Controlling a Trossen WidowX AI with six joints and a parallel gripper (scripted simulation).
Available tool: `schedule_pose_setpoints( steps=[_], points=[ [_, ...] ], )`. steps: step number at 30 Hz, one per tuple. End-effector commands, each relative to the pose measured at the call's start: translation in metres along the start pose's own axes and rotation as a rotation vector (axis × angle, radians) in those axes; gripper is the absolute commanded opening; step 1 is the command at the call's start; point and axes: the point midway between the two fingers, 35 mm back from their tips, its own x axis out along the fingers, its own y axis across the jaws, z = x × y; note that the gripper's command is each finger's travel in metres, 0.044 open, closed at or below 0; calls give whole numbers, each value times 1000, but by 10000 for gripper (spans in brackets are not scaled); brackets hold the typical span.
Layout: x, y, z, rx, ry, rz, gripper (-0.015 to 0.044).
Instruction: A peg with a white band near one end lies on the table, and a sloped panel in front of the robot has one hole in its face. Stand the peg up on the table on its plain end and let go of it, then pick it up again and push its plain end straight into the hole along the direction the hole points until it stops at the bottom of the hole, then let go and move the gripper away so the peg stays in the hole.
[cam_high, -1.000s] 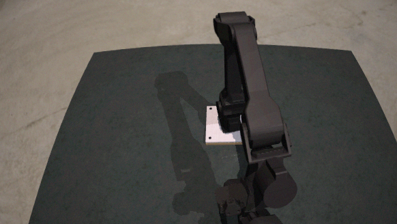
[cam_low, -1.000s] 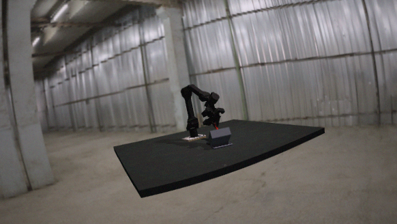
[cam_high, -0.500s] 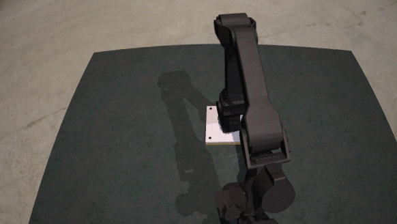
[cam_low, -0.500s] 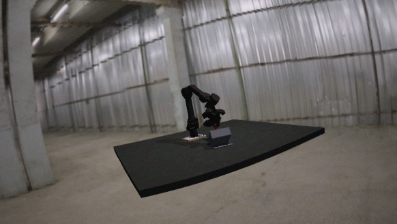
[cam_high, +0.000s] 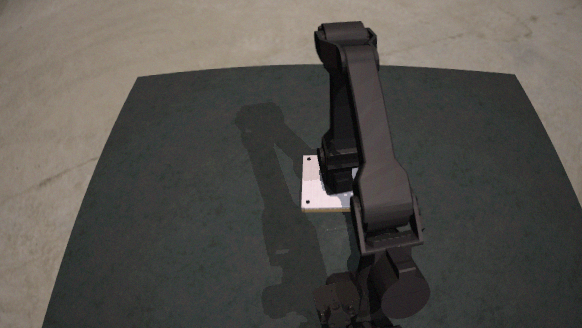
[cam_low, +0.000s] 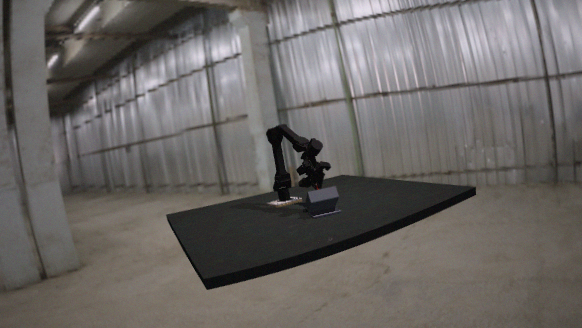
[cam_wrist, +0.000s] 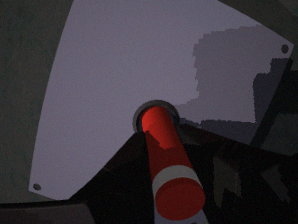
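Note:
The red peg (cam_wrist: 164, 141) with a white band near its upper end is held by my gripper (cam_wrist: 161, 139) (cam_low: 317, 184). The gripper is shut on it. In the wrist view the peg's plain end points away from the camera and lies within the rim of the hole (cam_wrist: 138, 120) in the sloped panel (cam_wrist: 110, 65) (cam_low: 322, 200). The peg hides most of the hole, and how deep the end sits cannot be told. The banded end is nearest the wrist camera. In the top view the arm and the lower frame edge hide the peg and panel.
The dark table (cam_high: 175, 200) (cam_low: 240, 245) carries the arm's white base plate (cam_high: 312, 182) (cam_low: 293, 201) behind the panel. Small dark screw holes show at the panel's corners in the wrist view. The arm's shadow falls across part of the panel face.

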Motion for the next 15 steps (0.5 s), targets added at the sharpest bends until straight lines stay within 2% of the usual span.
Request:
schedule_pose_setpoints(
  steps=[1, 15],
  points=[
    [2, 0, -1, -5, 3, 2, 0],
    [2, 0, 0, 0, 0, -1, 0]
  ],
)
